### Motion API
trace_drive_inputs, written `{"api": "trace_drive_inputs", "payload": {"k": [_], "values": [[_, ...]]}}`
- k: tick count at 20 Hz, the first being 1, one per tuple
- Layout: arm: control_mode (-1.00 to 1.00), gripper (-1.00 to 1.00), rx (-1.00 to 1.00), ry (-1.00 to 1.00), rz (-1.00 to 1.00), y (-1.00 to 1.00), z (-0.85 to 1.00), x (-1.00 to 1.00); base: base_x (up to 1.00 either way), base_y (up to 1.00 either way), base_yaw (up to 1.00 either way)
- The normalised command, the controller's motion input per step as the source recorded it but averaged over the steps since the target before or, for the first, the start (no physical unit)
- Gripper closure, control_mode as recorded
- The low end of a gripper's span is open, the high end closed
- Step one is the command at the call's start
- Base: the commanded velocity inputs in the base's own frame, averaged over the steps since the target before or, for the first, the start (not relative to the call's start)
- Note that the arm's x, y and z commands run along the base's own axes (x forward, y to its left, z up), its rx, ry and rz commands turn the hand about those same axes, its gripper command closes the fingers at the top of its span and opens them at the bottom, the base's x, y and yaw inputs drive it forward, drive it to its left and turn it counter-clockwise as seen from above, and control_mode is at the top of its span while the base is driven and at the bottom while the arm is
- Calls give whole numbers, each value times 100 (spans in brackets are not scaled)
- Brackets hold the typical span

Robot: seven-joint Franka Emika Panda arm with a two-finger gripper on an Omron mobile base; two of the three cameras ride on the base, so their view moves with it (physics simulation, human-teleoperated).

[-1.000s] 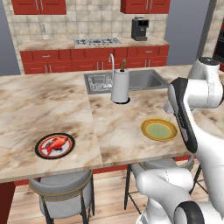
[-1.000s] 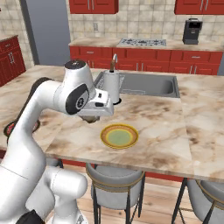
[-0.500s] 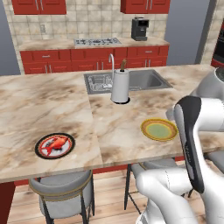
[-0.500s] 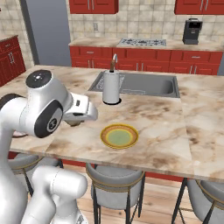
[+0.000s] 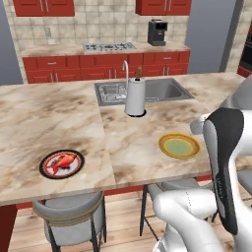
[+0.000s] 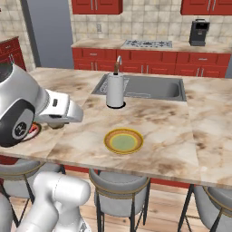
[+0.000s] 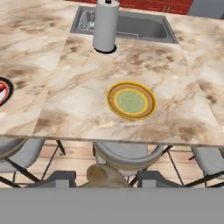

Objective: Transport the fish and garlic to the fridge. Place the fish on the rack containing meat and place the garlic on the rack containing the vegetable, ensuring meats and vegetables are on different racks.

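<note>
Garlic (image 7: 105, 176) sits between the fingers of our end effector (image 7: 106, 178), gripped and held off the table (image 7: 87, 87) edge above the stools. Beyond it lies the yellow plate (image 7: 131, 100); the fish (image 5: 62, 163) rests on its red plate at the far left. We should carry the bulb level toward the fridge, keeping the grip steady.
</note>
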Motion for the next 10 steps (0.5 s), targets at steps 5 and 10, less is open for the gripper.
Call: {"api": "trace_drive_inputs", "payload": {"k": [5, 10], "values": [[100, 100, 0, 0, 0, 0, 0, 0, -99, -7, -16], [100, 100, 0, 0, 0, 0, 0, 0, -85, -30, -36]]}}
